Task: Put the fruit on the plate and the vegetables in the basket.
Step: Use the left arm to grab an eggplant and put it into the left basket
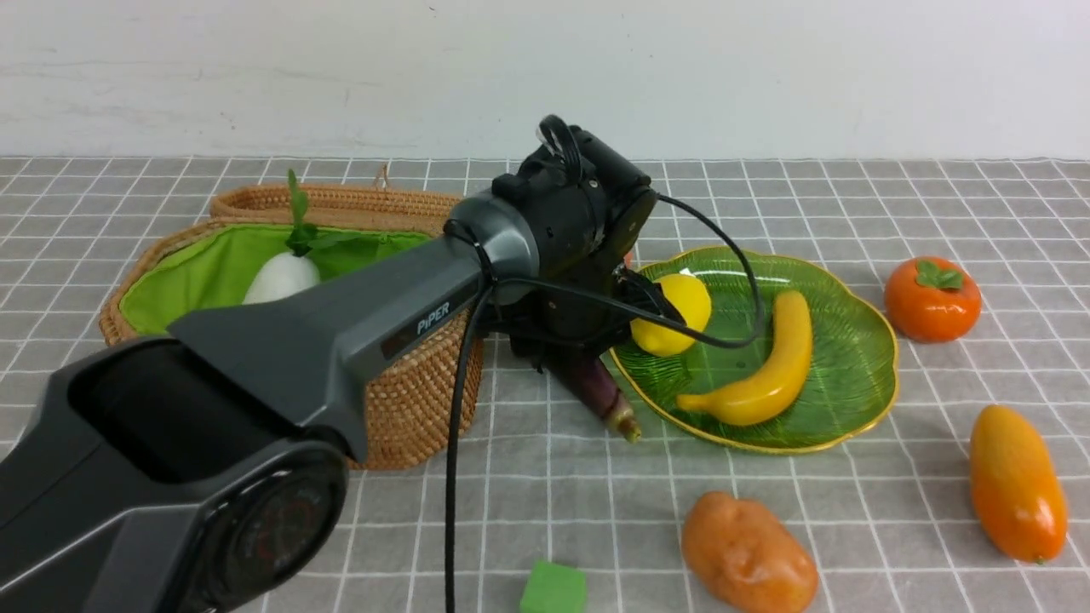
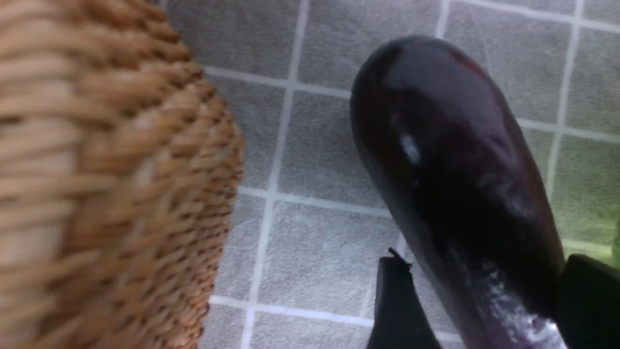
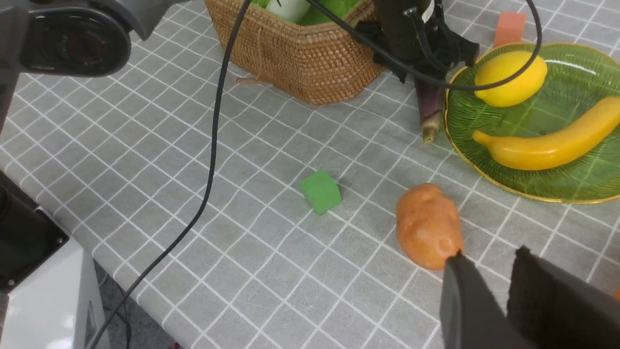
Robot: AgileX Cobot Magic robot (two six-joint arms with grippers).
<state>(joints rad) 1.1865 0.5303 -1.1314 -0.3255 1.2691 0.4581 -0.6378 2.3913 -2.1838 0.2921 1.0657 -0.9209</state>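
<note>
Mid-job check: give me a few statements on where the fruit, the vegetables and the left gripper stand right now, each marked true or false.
1. The radish lies in the basket. True.
2. The persimmon is on the plate. False: it sits on the tablecloth beside the plate, which holds only the lemon and the banana.
3. The left gripper has its jaws on either side of the eggplant. True.
4. The potato is in the basket. False: it lies on the tablecloth in front of the plate.
5. The mango lies off the plate. True.
</note>
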